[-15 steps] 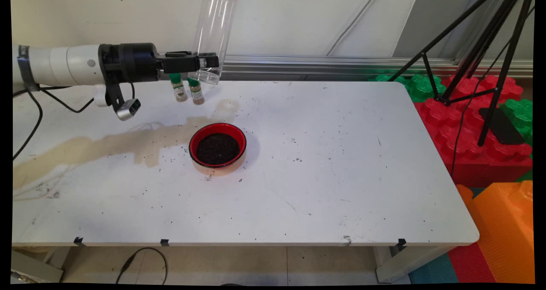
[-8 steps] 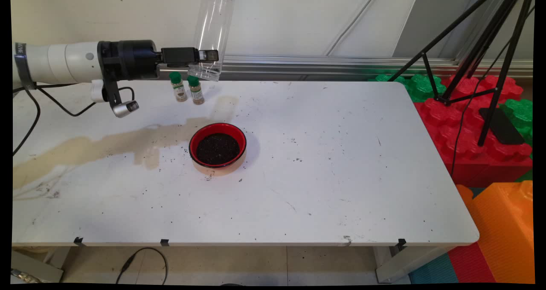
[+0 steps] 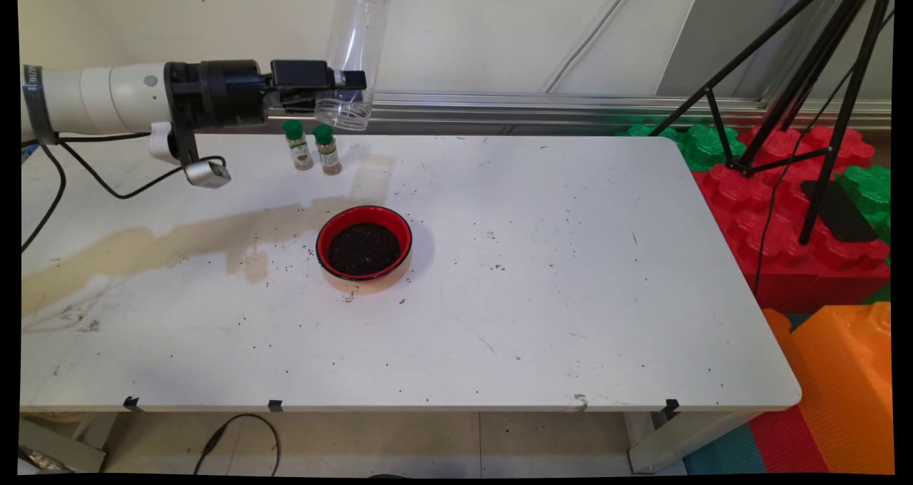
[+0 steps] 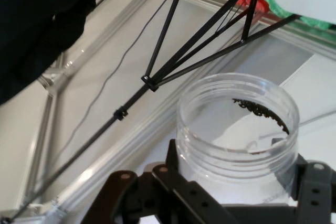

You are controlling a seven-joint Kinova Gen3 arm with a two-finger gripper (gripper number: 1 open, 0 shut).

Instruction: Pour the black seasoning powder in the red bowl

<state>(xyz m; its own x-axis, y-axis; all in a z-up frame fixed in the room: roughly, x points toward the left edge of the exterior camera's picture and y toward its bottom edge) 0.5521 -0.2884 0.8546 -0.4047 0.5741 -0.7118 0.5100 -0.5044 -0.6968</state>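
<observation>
My gripper (image 3: 348, 80) is shut on a clear plastic jar (image 3: 356, 32), held in the air above the table's far left part. The jar is tilted, its open mouth pointing down and its base up by the picture's top. In the hand view the jar (image 4: 236, 124) sits between the black fingers (image 4: 170, 174) with a thin line of dark grains clinging inside its rim. Just below the jar stand two small spice bottles with green caps (image 3: 298, 145) (image 3: 327, 150). Nearer the front, a red bowl (image 3: 327, 230) holds dark grains.
Dark grains lie scattered on the white table (image 3: 542, 292) around the bowl. The brownish shadow of my arm and the jar runs across its left part. A black tripod (image 3: 806, 78) stands over large red, green and orange blocks (image 3: 813, 257) off the table's right end.
The arm has risen a little with the jar, and the wrist has turned; the jar's mouth now hangs slightly higher above the spice bottles. The bowl and bottles have not moved.
</observation>
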